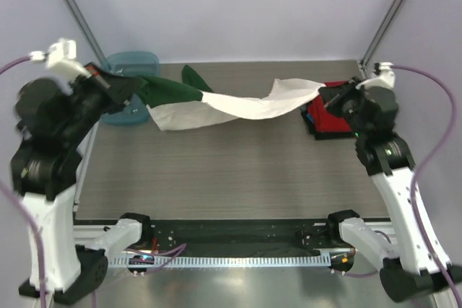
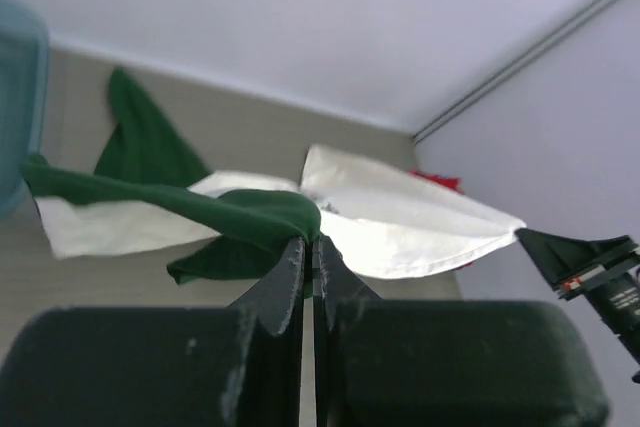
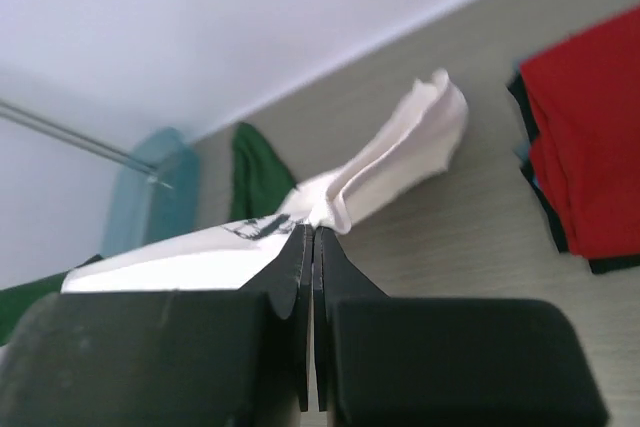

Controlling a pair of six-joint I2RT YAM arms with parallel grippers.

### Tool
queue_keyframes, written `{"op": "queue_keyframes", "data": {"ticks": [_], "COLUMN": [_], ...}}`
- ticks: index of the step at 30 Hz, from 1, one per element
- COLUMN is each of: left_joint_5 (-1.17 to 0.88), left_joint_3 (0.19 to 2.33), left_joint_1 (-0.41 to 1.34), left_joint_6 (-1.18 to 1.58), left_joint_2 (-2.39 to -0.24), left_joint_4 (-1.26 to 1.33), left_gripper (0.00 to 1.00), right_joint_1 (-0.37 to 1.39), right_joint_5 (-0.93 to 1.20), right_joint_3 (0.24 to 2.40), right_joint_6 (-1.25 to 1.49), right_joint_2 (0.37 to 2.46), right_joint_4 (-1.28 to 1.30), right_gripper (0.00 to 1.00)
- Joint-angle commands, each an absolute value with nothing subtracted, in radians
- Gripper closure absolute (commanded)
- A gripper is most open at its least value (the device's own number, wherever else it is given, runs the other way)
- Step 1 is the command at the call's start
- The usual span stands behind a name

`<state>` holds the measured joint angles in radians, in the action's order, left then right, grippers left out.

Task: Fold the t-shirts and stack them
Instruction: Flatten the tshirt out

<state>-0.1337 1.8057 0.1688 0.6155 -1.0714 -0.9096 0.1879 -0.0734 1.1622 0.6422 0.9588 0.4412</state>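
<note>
**Shirt stretched between both hands: axis and placement**

Shirt position: the white t-shirt with green sleeves spans the far half of the tabletop, pulled into a long band. Its long axis runs left to right, roughly parallel to the near edge.

Left hand: closed, jaws pinching the green sleeve end of the shirt, just in front of the teal tub.

Right hand: closed, jaws pinching a bunched white edge at the opposite end, at the left edge of the folded stack, which has a red shirt on top.

Middle section: it sags between the two grips. Whether its lower edge touches the tabletop cannot be told. The free green sleeve trails on the far side.

Controlling relation: each hand holds one end, so neither is nearer, and the shirt lies inward of both. The stack is beside the right hand and well apart from the left.

Judgement: laying the band flat calls for both hands to lower together with the axis straight. Unequal lowering risks a twist, or cloth dragged across the stack.
</note>
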Motion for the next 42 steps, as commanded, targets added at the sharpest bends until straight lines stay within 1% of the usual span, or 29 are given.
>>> {"op": "queue_keyframes", "data": {"ticks": [1, 3, 6, 9, 12, 13, 14, 17, 19, 20, 21, 22, 23, 24, 25, 26, 27, 28, 29, 30, 32, 36, 42], "left_joint_5": [-0.199, -0.204, -0.206, -0.155, -0.103, -0.101, -0.123, -0.144, -0.156, -0.153, -0.138, -0.143, -0.161, -0.199, -0.286, -0.329, -0.356, -0.37, -0.368, -0.361, -0.338, -0.382, -0.426], "left_joint_3": [1.902, 1.949, 2.028, 2.068, 2.042, 2.033, 2.019, 1.994, 1.991, 2.041, 2.095, 2.176, 2.398, 2.525, 2.643, 2.774, 2.746, 2.681, 2.517, 2.449, 2.369, 2.33, 2.312], "left_joint_1": [0.167, 0.167, 0.167, 0.169, 0.169, 0.169, 0.169, 0.169, 0.167, 0.166, 0.166, 0.16, 0.135, 0.118, 0.103, 0.069, 0.057, 0.04, 0.032, 0.029, 0.028, 0.028, 0.028], "left_joint_6": [0.555, 0.56, 0.566, 0.555, 0.56, 0.569, 0.58, 0.624, 0.646, 0.646, 0.644, 0.65, 0.66, 0.679, 0.734, 0.773, 0.805, 0.83, 0.862, 0.862, 0.848, 0.842, 0.815], "left_joint_2": [-0.875, -0.836, -0.821, -0.87, -0.992, -1.035, -1.133, -1.282, -1.409, -1.455, -1.567, -1.63, -1.696, -1.836, -1.883, -1.913, -1.904, -1.82, -1.774, -1.734, -1.666, -1.648, -1.651], "left_joint_4": [-0.831, -0.838, -0.868, -0.887, -0.867, -0.856, -0.851, -0.825, -0.758, -0.743, -0.747, -0.771, -0.805, -0.854, -0.856, -0.83, -0.701, -0.618, -0.536, -0.414, -0.371, -0.261, -0.238], "left_gripper": [1.0, 1.0, 1.0, 1.0, 1.0, 1.0, 1.0, 1.0, 1.0, 1.0, 1.0, 1.0, 1.0, 1.0, 1.0, 1.0, 1.0, 1.0, 1.0, 1.0, 1.0, 1.0, 1.0], "right_joint_1": [0.187, 0.187, 0.186, 0.186, 0.187, 0.187, 0.187, 0.187, 0.187, 0.186, 0.184, 0.184, 0.181, 0.178, 0.172, 0.155, 0.146, 0.135, 0.117, 0.107, 0.089, 0.066, 0.029], "right_joint_5": [-0.014, 0.034, 0.037, 0.023, -0.067, -0.107, -0.12, -0.143, -0.135, -0.138, -0.146, -0.149, -0.132, -0.118, -0.101, -0.086, -0.062, -0.052, -0.045, -0.026, -0.012, 0.023, 0.077], "right_joint_3": [1.21, 1.226, 1.273, 1.318, 1.33, 1.335, 1.335, 1.342, 1.364, 1.385, 1.419, 1.513, 1.575, 1.708, 1.771, 1.829, 1.927, 1.963, 1.992, 2.014, 2.049, 2.037, 1.849], "right_joint_6": [0.597, 0.597, 0.606, 0.592, 0.581, 0.581, 0.581, 0.592, 0.612, 0.618, 0.629, 0.63, 0.629, 0.633, 0.638, 0.646, 0.655, 0.669, 0.673, 0.679, 0.692, 0.693, 0.733], "right_joint_2": [0.783, 0.698, 0.641, 0.649, 0.712, 0.776, 0.811, 0.969, 1.063, 1.165, 1.216, 1.264, 1.366, 1.405, 1.445, 1.474, 1.518, 1.531, 1.542, 1.552, 1.568, 1.591, 1.585], "right_joint_4": [0.445, 0.481, 0.537, 0.564, 0.565, 0.558, 0.543, 0.493, 0.428, 0.393, 0.388, 0.387, 0.394, 0.409, 0.419, 0.445, 0.455, 0.46, 0.462, 0.463, 0.462, 0.453, 0.331], "right_gripper": [0.99, 0.99, 0.99, 0.99, 0.99, 0.99, 0.99, 0.99, 0.99, 0.99, 0.99, 0.99, 0.99, 0.99, 0.99, 0.99, 0.99, 0.99, 0.99, 0.99, 0.99, 0.99, 0.99]}}
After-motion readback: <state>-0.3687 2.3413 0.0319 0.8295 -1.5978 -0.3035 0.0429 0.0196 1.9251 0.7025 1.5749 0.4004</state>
